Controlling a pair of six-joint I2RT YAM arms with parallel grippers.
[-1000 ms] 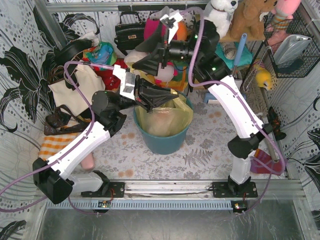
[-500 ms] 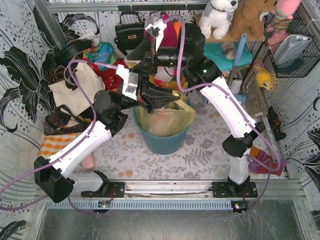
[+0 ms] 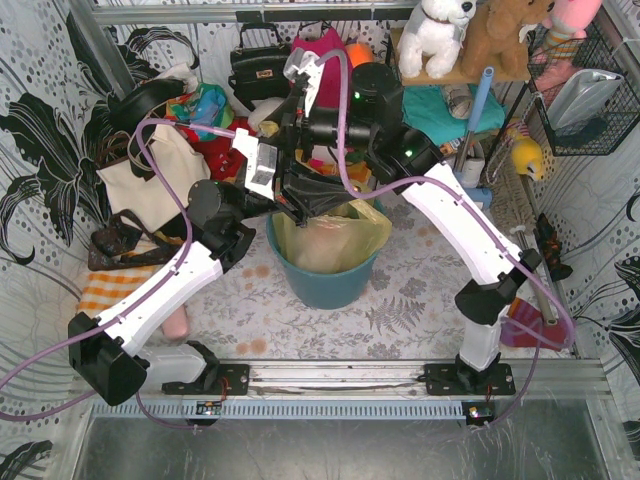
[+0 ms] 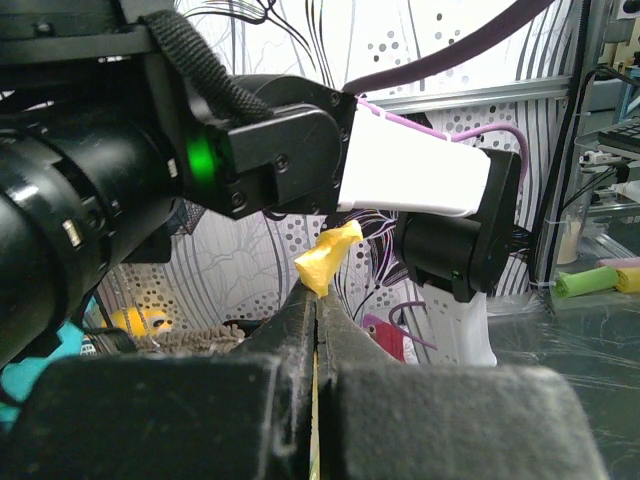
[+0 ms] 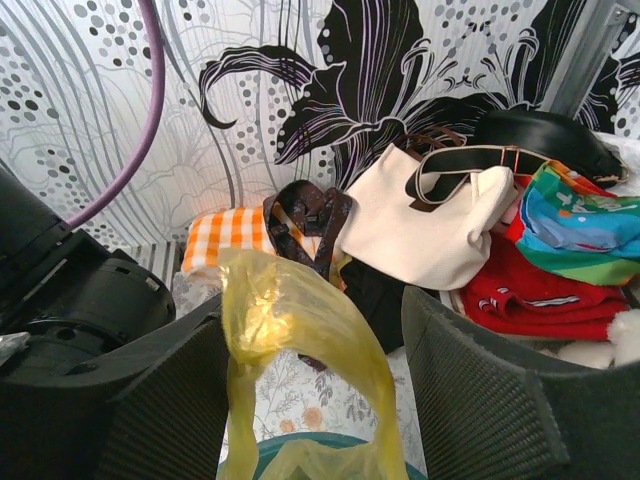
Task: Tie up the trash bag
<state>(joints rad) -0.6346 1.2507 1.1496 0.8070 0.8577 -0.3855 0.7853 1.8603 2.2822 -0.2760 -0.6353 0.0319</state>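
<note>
The yellow trash bag sits in the teal bin, pale paper showing through it. My left gripper hovers over the bin's back rim. In the left wrist view the left gripper is shut on a handle strip, and its yellow tip pokes out past the fingertips. My right gripper is just behind it. In the right wrist view the right gripper is open around the other handle strip, a raised loop that lies against the left finger.
A cream tote bag, an orange checked cloth, red and coloured clothes and a black handbag crowd the back left. Plush toys sit on a shelf at the back right. The right arm's forearm passes close before the left gripper.
The right arm has lowered its gripper a little, and its jaws have narrowed. The left arm has held its place and grip.
</note>
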